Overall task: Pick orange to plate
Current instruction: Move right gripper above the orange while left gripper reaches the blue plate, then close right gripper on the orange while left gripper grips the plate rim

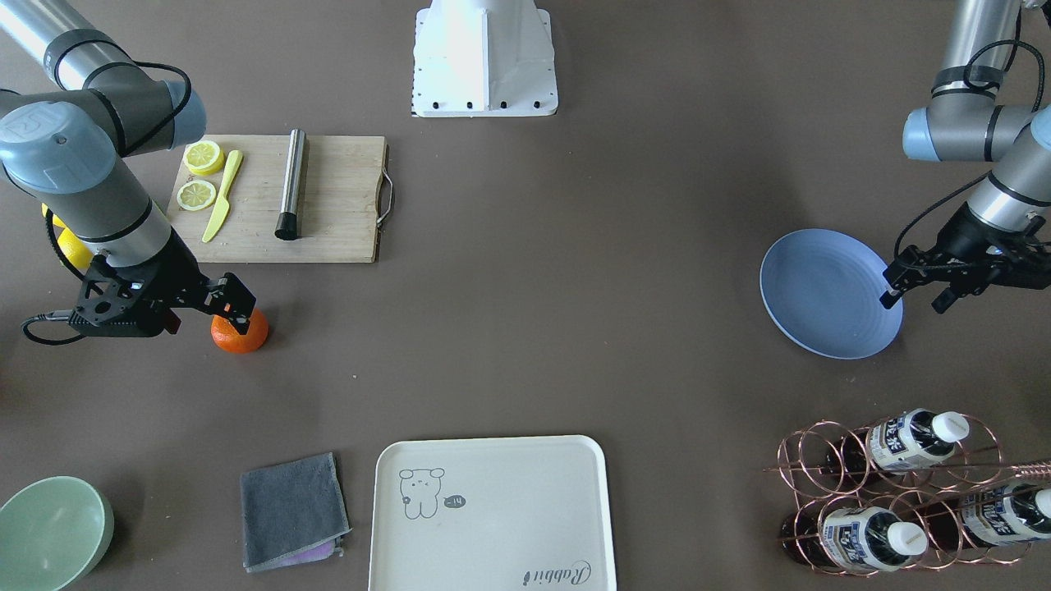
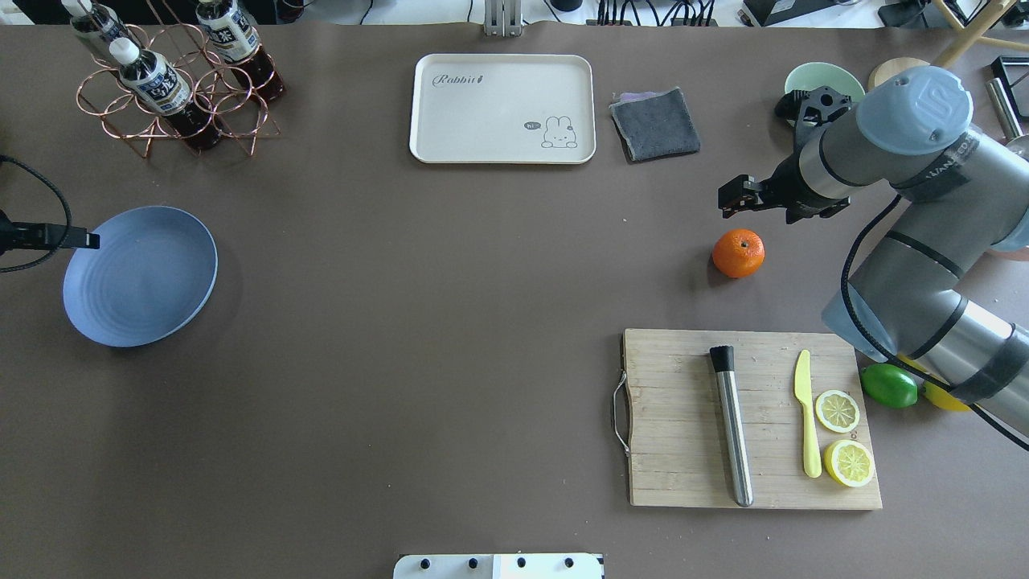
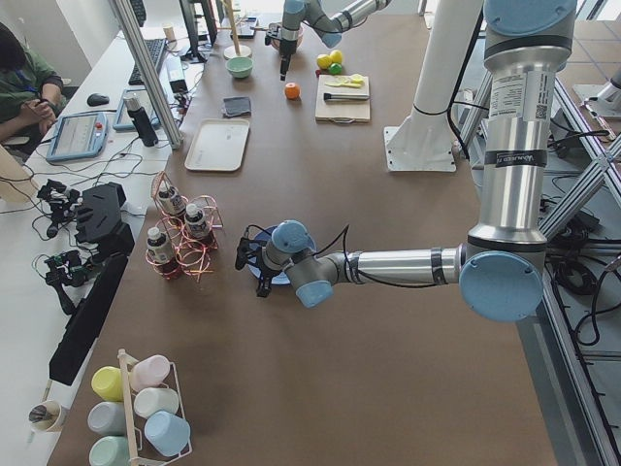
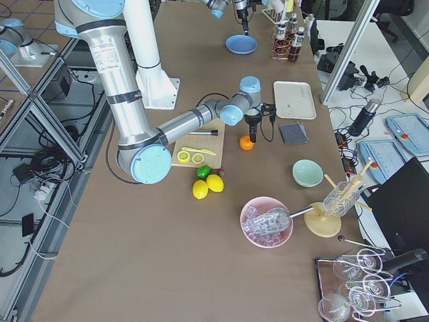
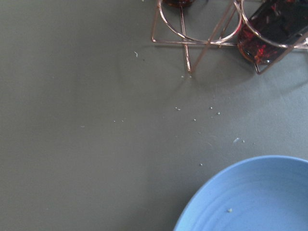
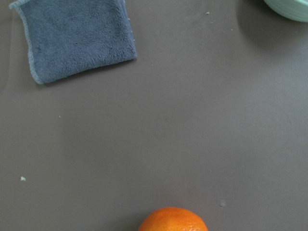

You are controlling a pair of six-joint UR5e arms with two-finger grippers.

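The orange [image 1: 242, 336] rests on the brown table in front of the cutting board, and it also sits at the bottom edge of the right wrist view [image 6: 173, 220]. My right gripper [image 1: 207, 316] hangs open just above and beside it, one fingertip [image 1: 238, 310] overlapping the fruit, holding nothing. Far across the table lies the blue plate [image 1: 821, 287], with nothing on it. My left gripper [image 1: 915, 300] hovers open over the plate's rim on the robot's left side. The left wrist view shows only a part of the plate [image 5: 255, 197].
A wooden cutting board [image 2: 683, 418] holds a steel rod, a yellow knife and two lemon slices. A lime [image 2: 888, 386] and two lemons lie beside it. The grey cloth [image 2: 655, 123], cream tray [image 2: 502, 108], mint bowl [image 1: 49, 533] and bottle rack [image 2: 173, 88] line the far edge.
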